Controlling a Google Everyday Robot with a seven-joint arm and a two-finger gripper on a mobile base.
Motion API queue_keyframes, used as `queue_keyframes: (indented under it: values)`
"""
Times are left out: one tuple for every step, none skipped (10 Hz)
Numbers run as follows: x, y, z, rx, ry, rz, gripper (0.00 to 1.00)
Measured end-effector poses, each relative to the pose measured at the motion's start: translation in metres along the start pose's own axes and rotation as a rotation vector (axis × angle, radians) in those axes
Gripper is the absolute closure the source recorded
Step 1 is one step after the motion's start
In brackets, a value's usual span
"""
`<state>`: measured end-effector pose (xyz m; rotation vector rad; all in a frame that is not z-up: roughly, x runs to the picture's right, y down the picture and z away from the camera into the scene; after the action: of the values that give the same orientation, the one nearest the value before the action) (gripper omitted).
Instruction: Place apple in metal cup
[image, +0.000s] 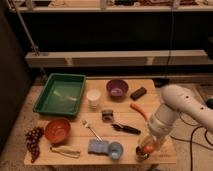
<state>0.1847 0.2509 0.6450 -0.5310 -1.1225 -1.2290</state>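
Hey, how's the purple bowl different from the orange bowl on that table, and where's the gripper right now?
The purple bowl sits at the back of the table, near the white cup; the orange bowl sits at the front left, next to the grapes. The orange bowl looks wider than the purple bowl. Both are round, upright and open-topped. The gripper is at the front right edge, shut on the apple, just above the metal cup.
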Motion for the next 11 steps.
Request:
queue_keyframes:
  values:
    - [0.002, 0.000, 0.005, 0.000, -0.008, -0.006, 1.00]
    - [0.005, 0.001, 0.009, -0.003, -0.015, -0.009, 1.00]
    - [0.008, 0.003, 0.011, -0.004, -0.018, -0.007, 1.00]
    - [0.009, 0.006, 0.013, -0.004, -0.022, -0.003, 0.98]
    - [0.009, 0.008, 0.015, -0.004, -0.027, 0.000, 0.94]
    - [0.011, 0.007, 0.018, -0.005, -0.035, -0.003, 0.82]
    - [0.012, 0.008, 0.021, -0.005, -0.041, -0.002, 0.72]
    - [0.012, 0.008, 0.022, -0.005, -0.045, -0.001, 0.65]
    - [0.010, 0.009, 0.024, -0.003, -0.051, 0.001, 0.53]
    - [0.006, 0.010, 0.023, -0.001, -0.054, 0.003, 0.41]
    - [0.003, 0.011, 0.022, 0.002, -0.058, 0.003, 0.32]
